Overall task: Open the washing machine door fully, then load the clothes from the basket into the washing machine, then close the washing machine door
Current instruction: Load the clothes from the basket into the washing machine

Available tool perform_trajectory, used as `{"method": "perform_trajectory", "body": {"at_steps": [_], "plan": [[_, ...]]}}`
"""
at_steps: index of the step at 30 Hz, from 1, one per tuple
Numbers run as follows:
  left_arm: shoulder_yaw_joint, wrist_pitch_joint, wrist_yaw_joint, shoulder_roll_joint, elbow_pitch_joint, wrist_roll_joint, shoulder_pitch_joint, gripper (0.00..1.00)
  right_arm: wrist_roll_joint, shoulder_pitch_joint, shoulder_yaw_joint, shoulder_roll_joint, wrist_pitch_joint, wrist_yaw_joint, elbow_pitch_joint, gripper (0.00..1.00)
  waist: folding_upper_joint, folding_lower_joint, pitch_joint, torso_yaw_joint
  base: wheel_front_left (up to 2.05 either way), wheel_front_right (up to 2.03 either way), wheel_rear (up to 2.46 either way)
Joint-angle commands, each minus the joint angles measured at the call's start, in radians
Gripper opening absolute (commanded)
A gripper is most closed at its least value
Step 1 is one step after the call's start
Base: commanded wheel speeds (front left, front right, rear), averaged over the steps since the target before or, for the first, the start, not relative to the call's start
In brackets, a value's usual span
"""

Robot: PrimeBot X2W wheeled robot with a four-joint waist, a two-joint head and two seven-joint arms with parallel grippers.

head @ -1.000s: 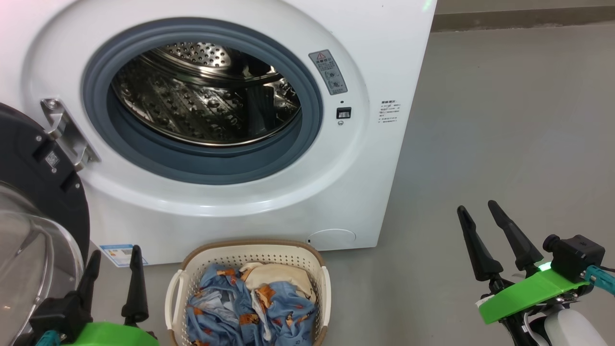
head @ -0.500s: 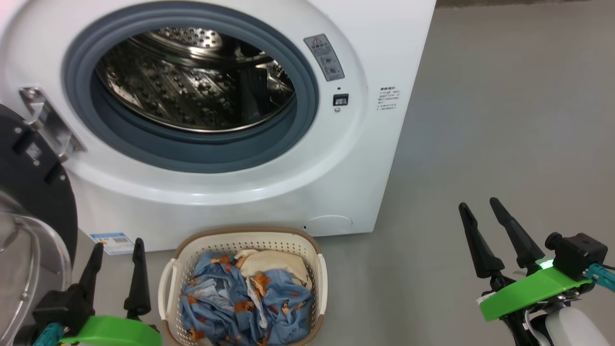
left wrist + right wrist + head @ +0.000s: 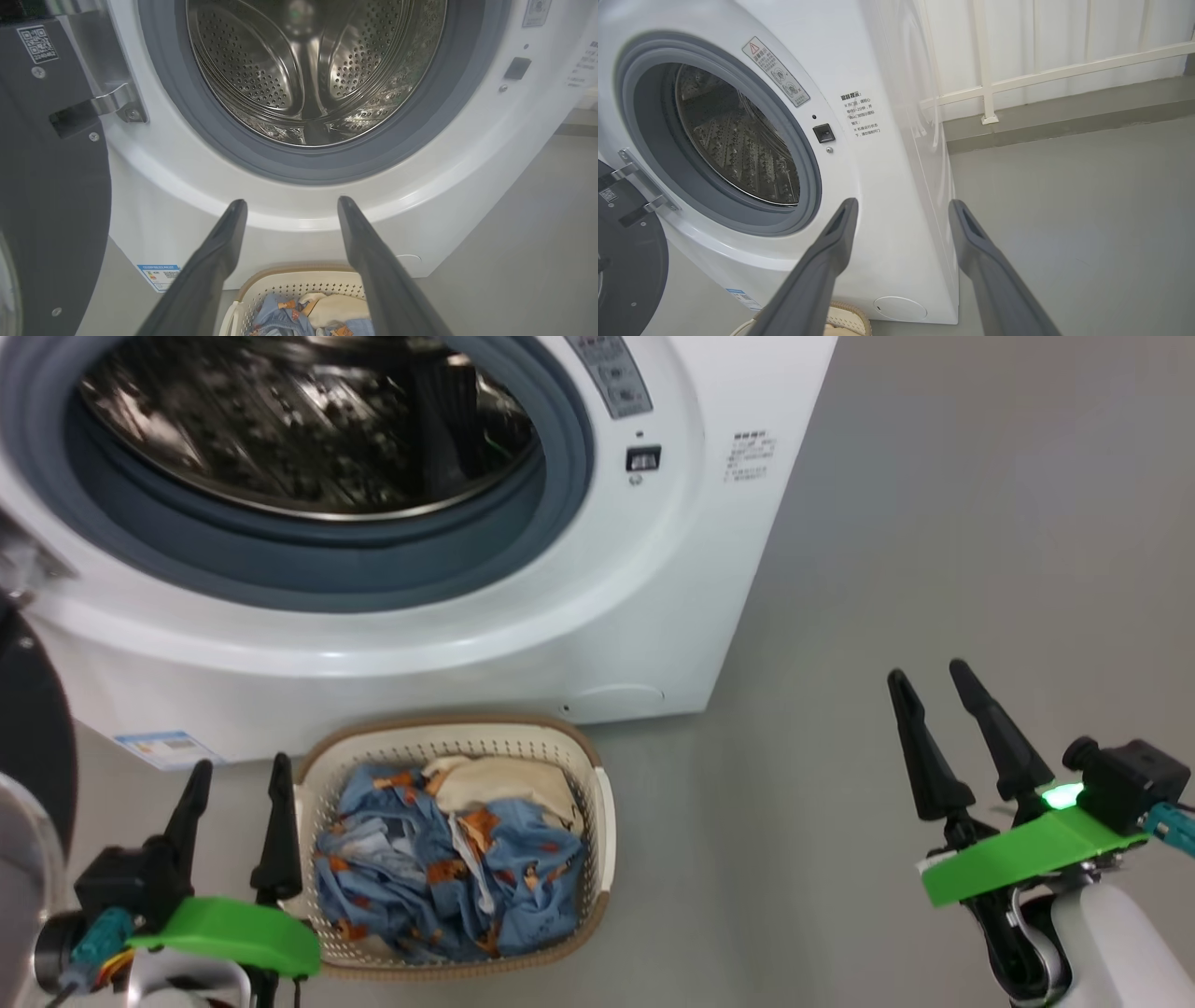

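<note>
The grey floor [image 3: 934, 569] is the widest thing here: it runs bare from the right side edge of the washing machine [image 3: 709, 523] outward. In the right wrist view it ends behind the machine at a low step under a white railing [image 3: 985, 84].

The washing machine is a white box. Its round mouth stands uncovered, ringed by a grey gasket [image 3: 308, 569] around a perforated steel drum [image 3: 303, 70] with nothing showing inside. Its front lower edge meets the floor just behind the basket, with a small blue label [image 3: 163, 747] at its lower left corner.

The washing machine door [image 3: 33, 728] hangs swung out from the machine's left side on a metal hinge [image 3: 114, 100]. Its black ring faces forward and closes off the room on that side.

The basket [image 3: 448, 747] sits on the floor just in front of the machine, below the mouth, cream and perforated with a brown rim. The clothes [image 3: 448, 868] fill it in a crumpled heap: light-blue fabric with small orange-brown figures, and a cream piece toward the machine.

The left gripper [image 3: 241, 767] hangs in front of the machine's lower left, just beside the basket's left rim, between basket and door. Its fingers are spread wide and hold nothing. The right gripper [image 3: 927, 672] is over bare floor, well to the right of the machine's front corner, likewise wide apart and empty.
</note>
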Motion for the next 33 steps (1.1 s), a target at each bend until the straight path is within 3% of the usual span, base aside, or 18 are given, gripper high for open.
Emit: {"method": "perform_trajectory", "body": {"at_steps": [1, 13, 26, 33], "plan": [[0.030, 0.000, -0.004, 0.026, -0.009, 0.009, -0.047, 1.00, -0.017, -0.027, 0.012, -0.002, -0.012, 0.002, -0.030, 1.00, 0.0000, 0.0000, 0.064, -0.023, 0.00, 0.00, 0.00], [0.000, 0.012, -0.046, 0.018, 0.166, -0.013, -0.183, 1.00, -0.024, -0.105, 0.009, 0.024, -0.012, 0.002, -0.052, 1.00, 0.0000, 0.0000, 0.233, -0.058, 0.00, 0.00, 0.00], [-0.103, -0.001, -0.119, -0.022, 0.543, -0.013, -0.442, 1.00, -0.030, -0.198, 0.022, 0.029, -0.012, 0.002, -0.075, 1.00, 0.0000, 0.0000, 0.429, -0.093, 0.00, 0.00, 0.00], [-0.177, 0.017, -0.132, -0.018, 0.739, -0.027, -0.562, 1.00, -0.036, -0.233, 0.023, 0.036, -0.012, 0.002, -0.089, 1.00, 0.0000, 0.0000, 0.502, -0.127, 0.00, 0.00, 0.00]]}}
